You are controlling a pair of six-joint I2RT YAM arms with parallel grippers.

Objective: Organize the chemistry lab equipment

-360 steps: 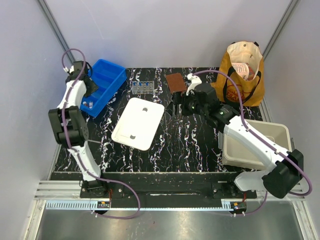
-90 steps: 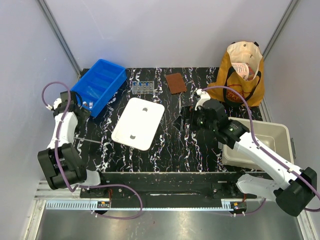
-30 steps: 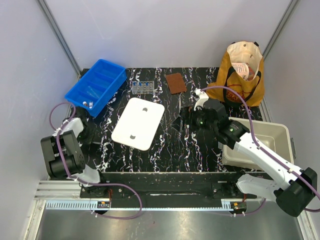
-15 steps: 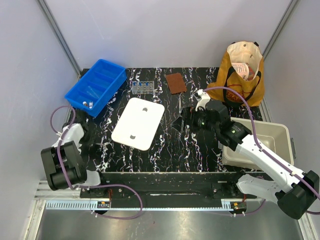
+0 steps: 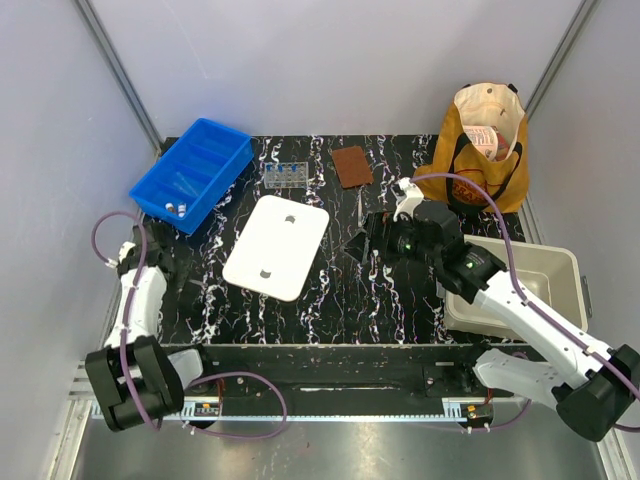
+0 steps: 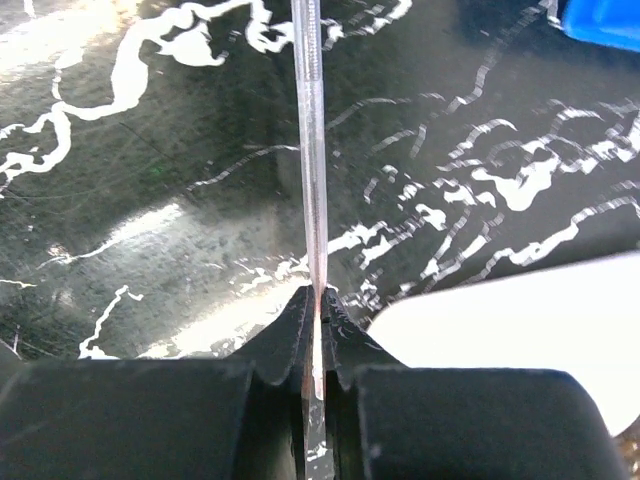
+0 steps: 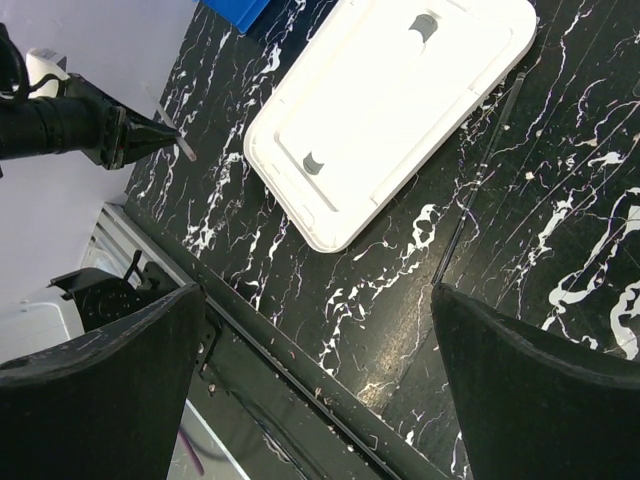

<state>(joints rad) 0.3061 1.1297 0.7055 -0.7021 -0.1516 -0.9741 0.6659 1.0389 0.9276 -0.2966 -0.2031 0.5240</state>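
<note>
Left gripper (image 6: 318,295) pinches a thin clear rod (image 6: 311,150) low over the table's (image 6: 150,200) left edge.
Bare table lies ahead of the rod, with the white lid (image 5: 277,245) close by and the blue bin (image 5: 195,172) farther back. The right gripper (image 7: 320,400) hangs spread wide above thin metal tools (image 7: 480,170). Twelve seconds ago the left gripper was at the bin.

The thin rod (image 6: 310,150) runs off the left wrist view's upper edge.
</note>
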